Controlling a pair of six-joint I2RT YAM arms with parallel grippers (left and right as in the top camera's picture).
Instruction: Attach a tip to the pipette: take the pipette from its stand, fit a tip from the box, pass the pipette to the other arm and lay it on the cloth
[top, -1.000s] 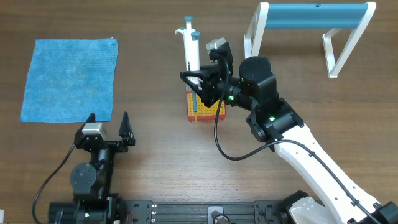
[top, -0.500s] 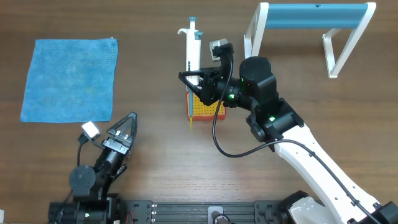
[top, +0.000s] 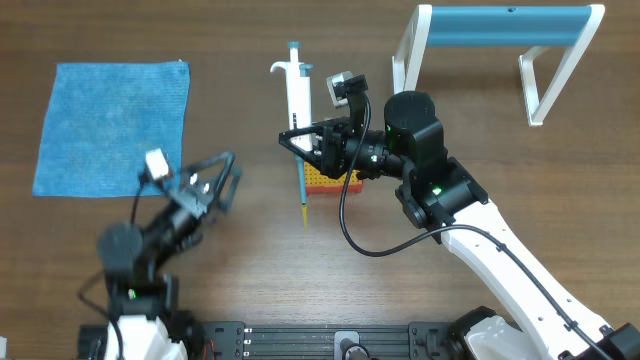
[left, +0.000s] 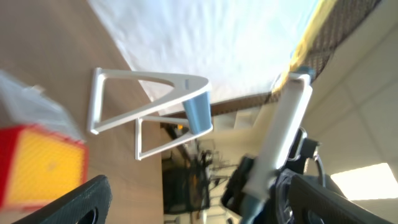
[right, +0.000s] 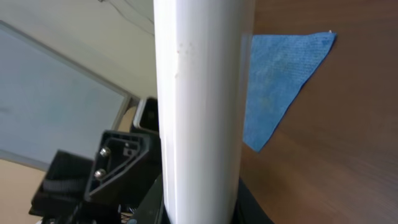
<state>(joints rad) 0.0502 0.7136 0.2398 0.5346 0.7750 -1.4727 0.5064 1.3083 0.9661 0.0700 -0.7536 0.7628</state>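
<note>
The white pipette (top: 298, 98) with a blue plunger is held nearly level above the table, its thin tip (top: 304, 203) pointing to the front just left of the red and yellow tip box (top: 338, 179). My right gripper (top: 312, 141) is shut on the pipette's body (right: 199, 106). Left of it, my left gripper (top: 220, 175) is raised and open, facing the pipette (left: 278, 140) with nothing between its fingers (left: 84, 200). The blue cloth (top: 112, 128) lies flat at the far left and appears behind the pipette as the cloth (right: 280, 81) in the right wrist view.
The white and blue pipette stand (top: 500, 45) is at the back right, seen side-on as the stand (left: 155, 112) in the left wrist view, with the tip box (left: 40, 165) in front of it. Bare wooden table lies between the cloth and the tip box.
My left arm rose from the table's front and swung right toward the pipette. My right gripper carried the pipette left, away from over the tip box.
</note>
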